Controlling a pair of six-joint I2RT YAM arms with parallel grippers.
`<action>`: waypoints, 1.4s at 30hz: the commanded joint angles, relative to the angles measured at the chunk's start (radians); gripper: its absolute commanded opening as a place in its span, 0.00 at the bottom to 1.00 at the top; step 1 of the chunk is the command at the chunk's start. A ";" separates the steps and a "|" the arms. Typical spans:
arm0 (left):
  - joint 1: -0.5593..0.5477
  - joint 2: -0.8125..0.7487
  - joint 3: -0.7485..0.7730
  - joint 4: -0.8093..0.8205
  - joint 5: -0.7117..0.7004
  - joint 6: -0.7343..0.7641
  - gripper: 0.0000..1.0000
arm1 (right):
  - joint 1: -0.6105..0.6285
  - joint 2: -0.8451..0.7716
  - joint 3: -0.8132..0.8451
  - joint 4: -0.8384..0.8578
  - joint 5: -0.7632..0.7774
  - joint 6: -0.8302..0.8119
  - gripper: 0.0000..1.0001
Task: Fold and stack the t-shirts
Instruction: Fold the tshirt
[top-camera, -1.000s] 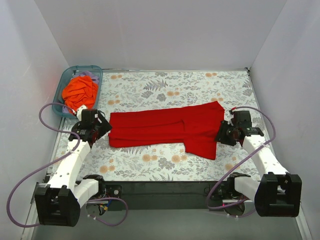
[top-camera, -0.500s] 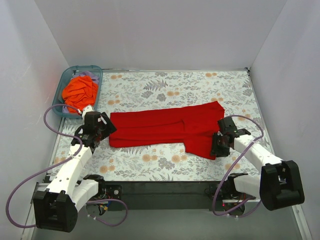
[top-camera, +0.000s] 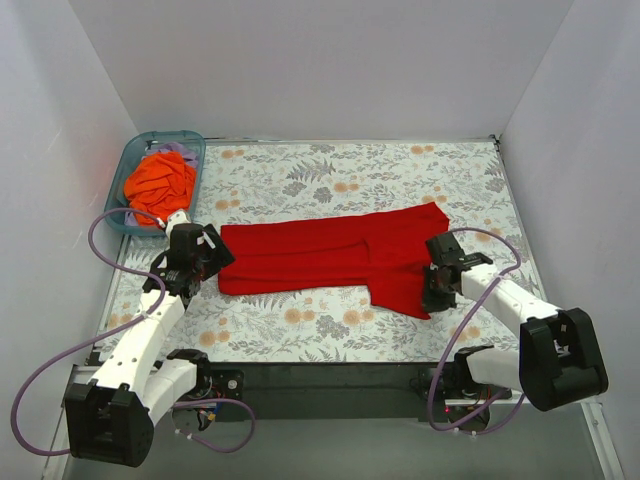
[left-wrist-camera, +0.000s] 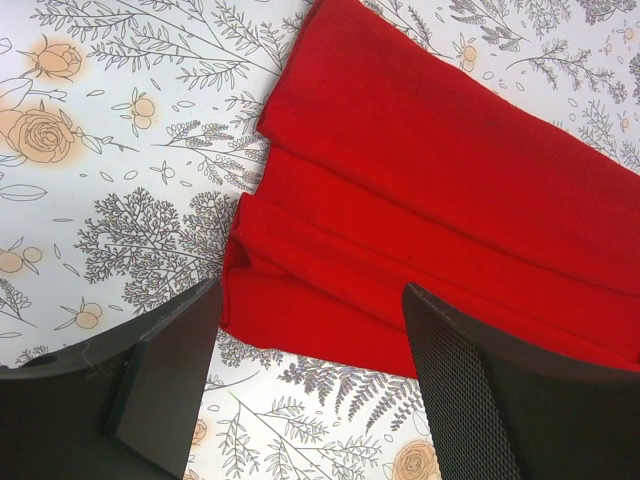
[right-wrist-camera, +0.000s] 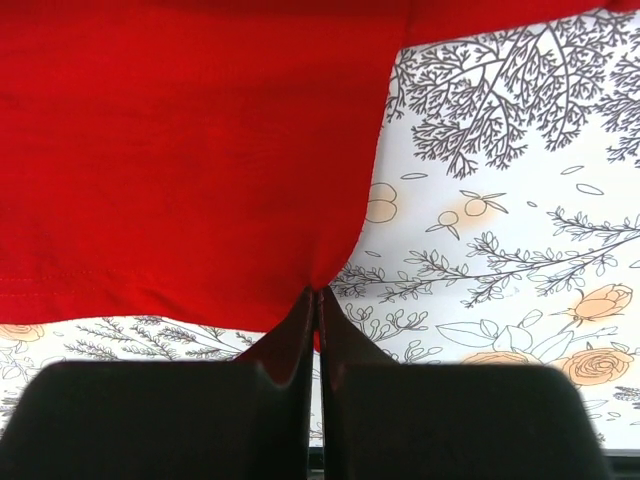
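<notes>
The red t-shirt (top-camera: 335, 255) lies folded into a long strip across the middle of the floral table. My left gripper (top-camera: 212, 258) is open at its left end, and the left wrist view shows the fingers (left-wrist-camera: 165, 375) straddling the near left corner of the red cloth (left-wrist-camera: 420, 200) well above the table. My right gripper (top-camera: 432, 290) is shut on the red t-shirt's near right corner, with a pinch of cloth (right-wrist-camera: 318, 290) between the closed jaws. The orange t-shirt (top-camera: 158, 183) sits crumpled in the teal bin.
The teal bin (top-camera: 137, 156) stands at the far left corner and also holds some lilac cloth. White walls enclose the table on the left, back and right. The black front edge (top-camera: 320, 375) runs between the arm bases.
My right gripper moved left and toward the near right corner of the red t-shirt and closed on it. My left gripper shifted slightly right to the shirt's left end.
</notes>
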 joint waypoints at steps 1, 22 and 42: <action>-0.007 -0.019 -0.005 0.026 -0.016 0.012 0.71 | 0.006 0.012 0.049 -0.008 0.037 0.006 0.01; -0.007 -0.006 -0.009 0.029 -0.008 0.008 0.70 | -0.064 0.470 0.739 -0.006 0.027 -0.095 0.01; -0.007 0.012 -0.013 0.035 0.005 0.008 0.70 | -0.107 0.763 1.028 0.017 -0.075 -0.094 0.14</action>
